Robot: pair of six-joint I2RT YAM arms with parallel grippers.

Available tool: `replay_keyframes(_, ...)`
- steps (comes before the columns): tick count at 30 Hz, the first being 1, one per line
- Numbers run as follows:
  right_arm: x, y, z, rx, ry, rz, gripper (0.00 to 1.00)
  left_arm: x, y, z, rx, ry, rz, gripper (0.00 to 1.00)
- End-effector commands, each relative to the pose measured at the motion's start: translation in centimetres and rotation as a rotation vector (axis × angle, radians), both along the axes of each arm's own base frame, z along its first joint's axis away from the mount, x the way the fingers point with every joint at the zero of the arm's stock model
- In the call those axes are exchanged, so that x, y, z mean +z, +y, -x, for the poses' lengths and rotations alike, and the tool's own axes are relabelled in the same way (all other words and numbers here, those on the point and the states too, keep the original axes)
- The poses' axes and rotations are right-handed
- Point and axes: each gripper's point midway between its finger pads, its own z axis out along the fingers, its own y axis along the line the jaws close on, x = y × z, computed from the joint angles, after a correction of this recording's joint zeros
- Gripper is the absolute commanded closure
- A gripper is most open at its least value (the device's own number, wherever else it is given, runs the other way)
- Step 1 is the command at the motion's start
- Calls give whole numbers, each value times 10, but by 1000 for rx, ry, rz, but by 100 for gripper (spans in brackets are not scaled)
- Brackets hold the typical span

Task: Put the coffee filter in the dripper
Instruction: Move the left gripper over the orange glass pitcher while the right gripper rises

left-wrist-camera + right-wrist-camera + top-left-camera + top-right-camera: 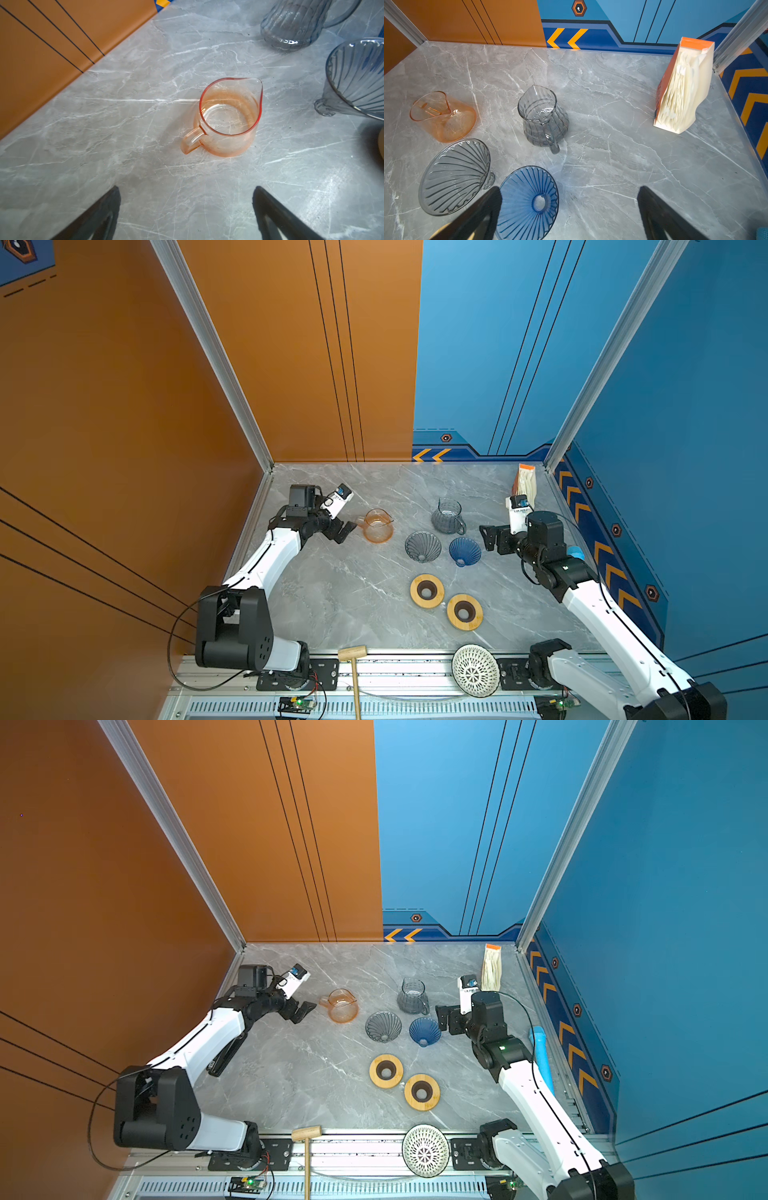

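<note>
An orange pack of white paper coffee filters (525,485) (683,89) stands upright at the back right corner. Two drippers lie tilted mid-table: a grey glass dripper (423,546) (454,176) and a blue dripper (464,551) (529,203). My right gripper (487,540) (569,188) is open and empty, just right of the blue dripper and well short of the filter pack. My left gripper (347,532) (186,188) is open and empty over bare table, pointing at an orange pitcher.
The orange glass pitcher (377,525) (226,118) and a grey glass pitcher (448,516) stand behind the drippers. Two wooden rings (427,591) (464,612) lie nearer the front. A wooden mallet (353,672) and a white lattice bowl (475,670) rest on the front rail.
</note>
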Motion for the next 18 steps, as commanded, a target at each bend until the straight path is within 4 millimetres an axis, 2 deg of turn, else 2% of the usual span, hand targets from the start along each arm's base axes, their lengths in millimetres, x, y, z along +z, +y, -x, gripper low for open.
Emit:
replay_keyframes(1,2,3,2,20,7,15,0,12,-15,-8,-91,-29,13,1)
replay_keyframes(7,-3,3,4,26,12,25,0,2,-25,-12,-155,-19,4,2)
replay_keyframes(14,-4,2,5,20,12,32,0,-13,-31,-21,-220,-4,-20,11)
replay_keyframes(18,-4,1,5,19,11,40,0,-24,-35,-26,-249,12,-37,13)
